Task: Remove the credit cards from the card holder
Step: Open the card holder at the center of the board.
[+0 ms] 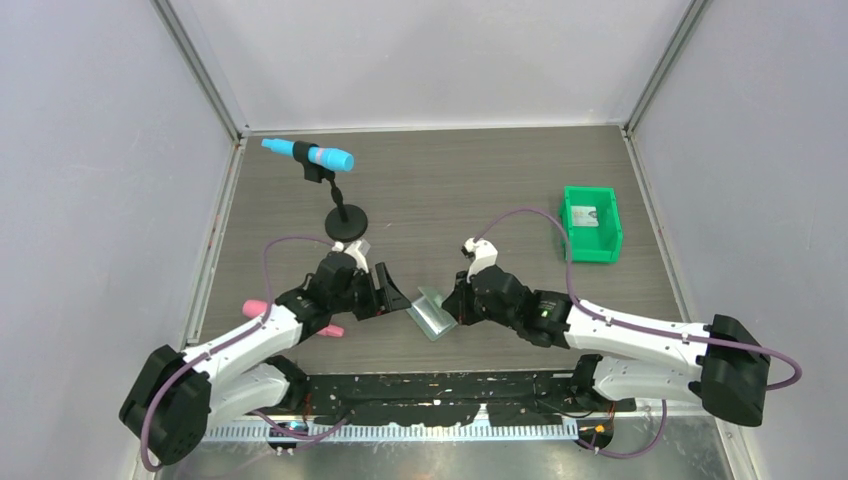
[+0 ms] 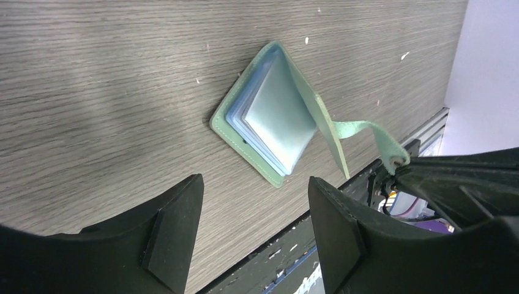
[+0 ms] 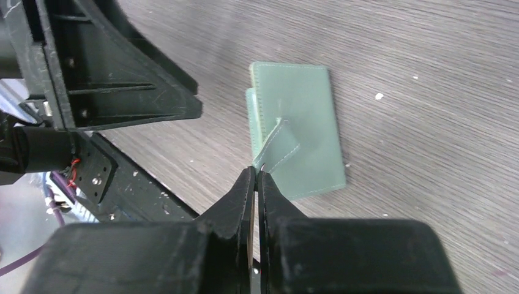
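Right gripper [image 3: 256, 176] pinched the strap [image 3: 278, 142], holder [image 3: 309, 116] flap raised; left gripper [image 2: 254, 184], wide and empty, faced the cards [image 2: 275, 110] at mid-frame.

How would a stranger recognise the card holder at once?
On the wooden table, look between the two arms. The card holder lies there, its strap pinched by the right gripper. Unlike the bright green bin, it is flat and pale.

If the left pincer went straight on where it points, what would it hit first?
Probably the card holder, straight ahead of the open left pincer, its flap held up by the right pincer; depth is hard to judge.
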Robot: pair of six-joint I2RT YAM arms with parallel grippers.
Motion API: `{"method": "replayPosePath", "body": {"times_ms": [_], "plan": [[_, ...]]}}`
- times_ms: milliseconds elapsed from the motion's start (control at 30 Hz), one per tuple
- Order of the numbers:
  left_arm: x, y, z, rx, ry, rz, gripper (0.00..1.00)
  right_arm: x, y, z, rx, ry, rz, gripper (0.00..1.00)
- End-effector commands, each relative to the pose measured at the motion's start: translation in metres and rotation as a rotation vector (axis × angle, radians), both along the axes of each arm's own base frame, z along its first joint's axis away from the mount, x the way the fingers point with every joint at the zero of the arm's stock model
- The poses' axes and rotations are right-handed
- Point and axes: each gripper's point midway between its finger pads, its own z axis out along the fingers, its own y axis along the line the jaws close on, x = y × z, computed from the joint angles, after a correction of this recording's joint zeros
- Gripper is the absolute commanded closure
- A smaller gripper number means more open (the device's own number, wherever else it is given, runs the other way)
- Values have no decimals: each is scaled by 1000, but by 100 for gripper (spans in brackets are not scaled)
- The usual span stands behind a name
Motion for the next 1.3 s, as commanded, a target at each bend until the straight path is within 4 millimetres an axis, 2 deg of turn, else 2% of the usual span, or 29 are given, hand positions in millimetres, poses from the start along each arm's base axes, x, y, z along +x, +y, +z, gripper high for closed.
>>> {"method": "replayPosePath", "body": {"times_ms": [0, 167, 500, 900, 1267], "plan": [[6, -6, 3, -20, -30, -19, 35, 19, -23, -6, -12, -19, -95, 95], [8, -7, -3, -8, -18, -21, 38, 32, -47, -29, -26, 33, -141, 95], [9, -18, -11, -39, 12, -44, 46, 37, -84, -71, -102, 108, -212, 95], [10, -19, -19, -24, 15, -45, 51, 30, -101, -89, -169, 155, -251, 95], [13, -52, 9, -114, -51, -148, 53, 28, -91, -72, -97, 136, -220, 94]]}}
